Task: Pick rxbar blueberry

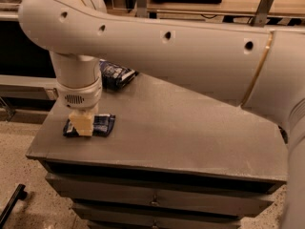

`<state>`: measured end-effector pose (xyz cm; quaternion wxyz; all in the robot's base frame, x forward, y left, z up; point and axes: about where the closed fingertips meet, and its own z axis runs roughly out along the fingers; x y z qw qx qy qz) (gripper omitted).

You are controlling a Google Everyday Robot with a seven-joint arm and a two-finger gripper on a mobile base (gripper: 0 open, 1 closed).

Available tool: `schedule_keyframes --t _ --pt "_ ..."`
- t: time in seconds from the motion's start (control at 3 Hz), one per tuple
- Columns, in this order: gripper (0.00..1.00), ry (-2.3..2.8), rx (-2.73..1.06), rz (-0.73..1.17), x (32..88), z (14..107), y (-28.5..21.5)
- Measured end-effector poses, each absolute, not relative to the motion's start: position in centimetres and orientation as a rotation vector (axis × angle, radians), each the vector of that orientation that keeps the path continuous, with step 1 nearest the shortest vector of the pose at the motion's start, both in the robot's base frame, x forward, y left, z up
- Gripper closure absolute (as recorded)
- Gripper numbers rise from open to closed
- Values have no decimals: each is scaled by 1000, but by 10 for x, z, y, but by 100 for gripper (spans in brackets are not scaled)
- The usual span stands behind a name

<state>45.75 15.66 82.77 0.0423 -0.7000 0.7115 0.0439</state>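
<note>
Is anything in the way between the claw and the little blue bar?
No, nothing visible. The claw sits right over the rxbar blueberry, covering its middle. The blue snack bag lies farther back, out of the way.

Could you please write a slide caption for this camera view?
Gripper over the rxbar near a front corner of the cabinet top; snack bag behind.

Site note: reads to me as a robotics lab or workshop. Evidence: grey flat-topped table (190, 132) over stacked drawers (143, 187), speckled terrazzo floor (24, 175), wooden benches (200, 4) behind, slotted steel upright (265, 4). My arm's cream jaws sit low over the table's front-left corner.
</note>
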Motion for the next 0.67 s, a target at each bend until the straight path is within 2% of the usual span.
schedule_keyframes --t 0.67 --pt "100 2069 -2067 200 492 884 119"
